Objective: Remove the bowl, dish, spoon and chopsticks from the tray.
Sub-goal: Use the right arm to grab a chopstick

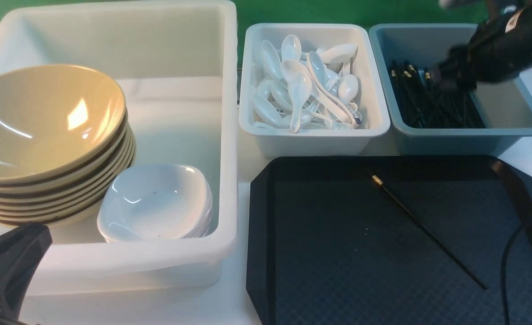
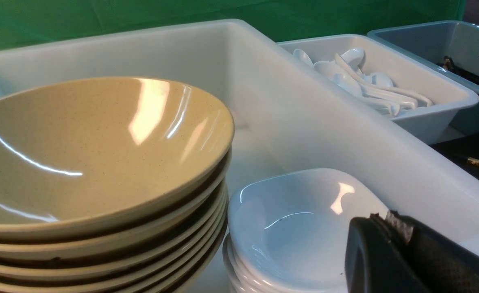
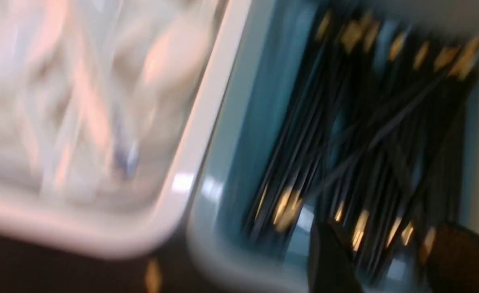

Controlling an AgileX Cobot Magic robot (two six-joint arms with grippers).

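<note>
- Black tray (image 1: 338,253) on white tabletop (image 1: 243,180), near side, right of big white tub (image 1: 230,135).
- One black chopstick (image 1: 428,232) w/ gold band lying diagonally on tray, band end toward far side; nothing else on tray.
- Yellow bowl (image 1: 44,122) on top of bowl stack in big white tub, left part; stack tilted a bit.
- White dish (image 1: 153,203) on top of dish stack in same tub, just beside bowls, nearer tub's front wall.
- White spoons (image 1: 302,85) piled in small white tub (image 1: 313,135), far side of tray.
- Bundle of black chopsticks (image 1: 428,104) in blue-grey tub (image 1: 510,131), right of spoon tub.
- Right tool (image 3: 390,260) low over blue-grey tub, above chopstick bundle; jaws apart in wrist view, nothing seen between them; view blurred.
- Left tool (image 2: 402,252) at near-left corner by big white tub, jaws closed, holding nothing.
</note>
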